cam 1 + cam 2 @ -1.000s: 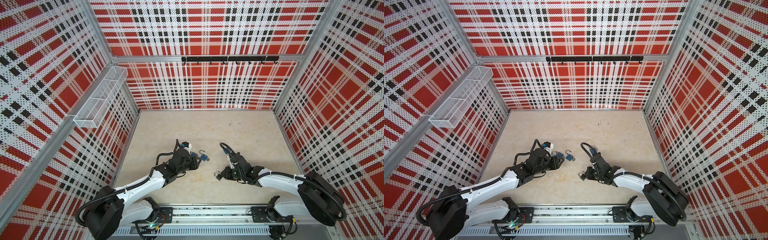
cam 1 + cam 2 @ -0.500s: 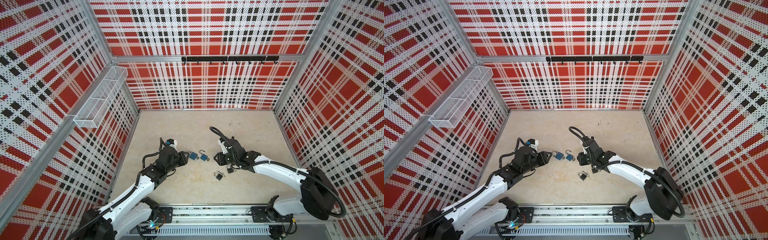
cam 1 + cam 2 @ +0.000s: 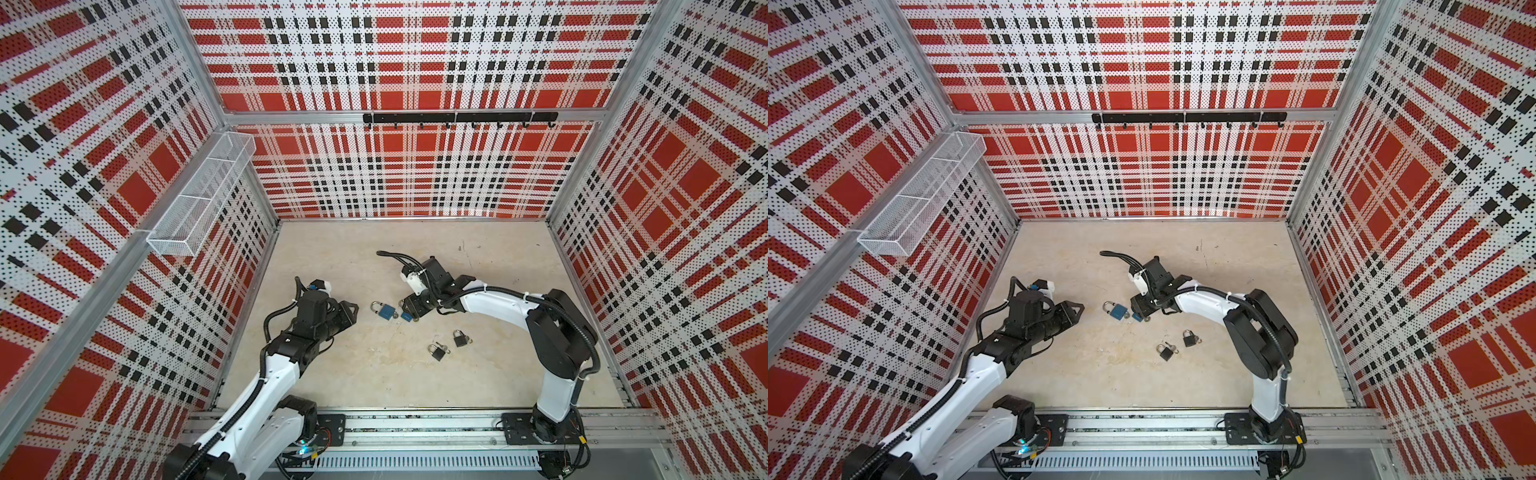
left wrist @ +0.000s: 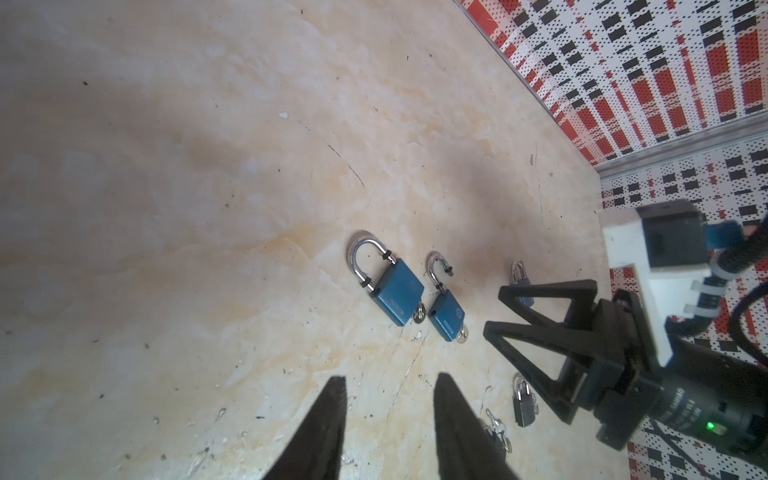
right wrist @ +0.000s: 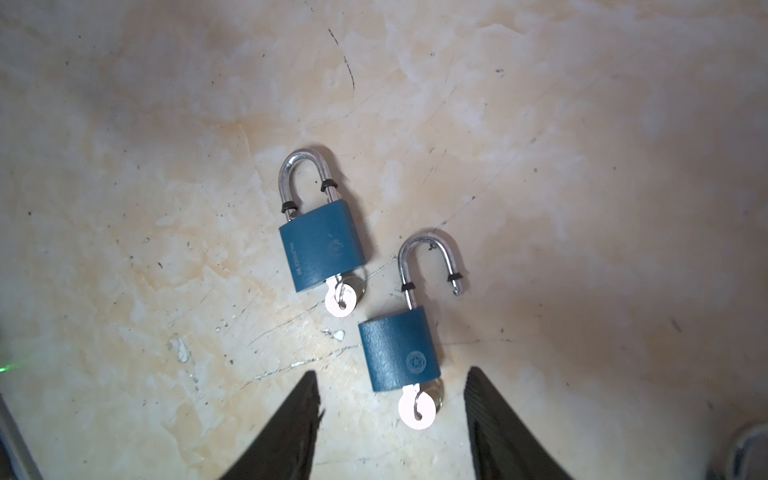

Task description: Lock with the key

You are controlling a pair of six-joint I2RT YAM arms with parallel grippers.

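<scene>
Two blue padlocks lie side by side mid-floor, each with a key in its base. The larger padlock [image 5: 322, 249] [image 3: 386, 311] has its shackle shut, and its key [image 5: 340, 301] sticks out below. The smaller padlock [image 5: 399, 355] [image 4: 446, 318] has its shackle sprung open. Its key [image 5: 417, 409] lies between the fingers of my right gripper [image 5: 390, 376] [image 3: 409, 309], which stands open just above it and touches nothing. To the left of both locks, my left gripper [image 4: 390, 379] [image 3: 354, 312] is open and empty.
Two small black padlocks [image 3: 460, 340] [image 3: 437, 352] with loose keys lie nearer the front. Another small padlock [image 4: 517, 274] shows partly behind the right gripper's finger. A wire basket [image 3: 199, 199] hangs on the left wall and a hook rail [image 3: 457, 118] on the back wall.
My right gripper left the black padlocks, moved up to the smaller blue padlock and opened wide. My left gripper drew back leftward from the blue padlocks.
</scene>
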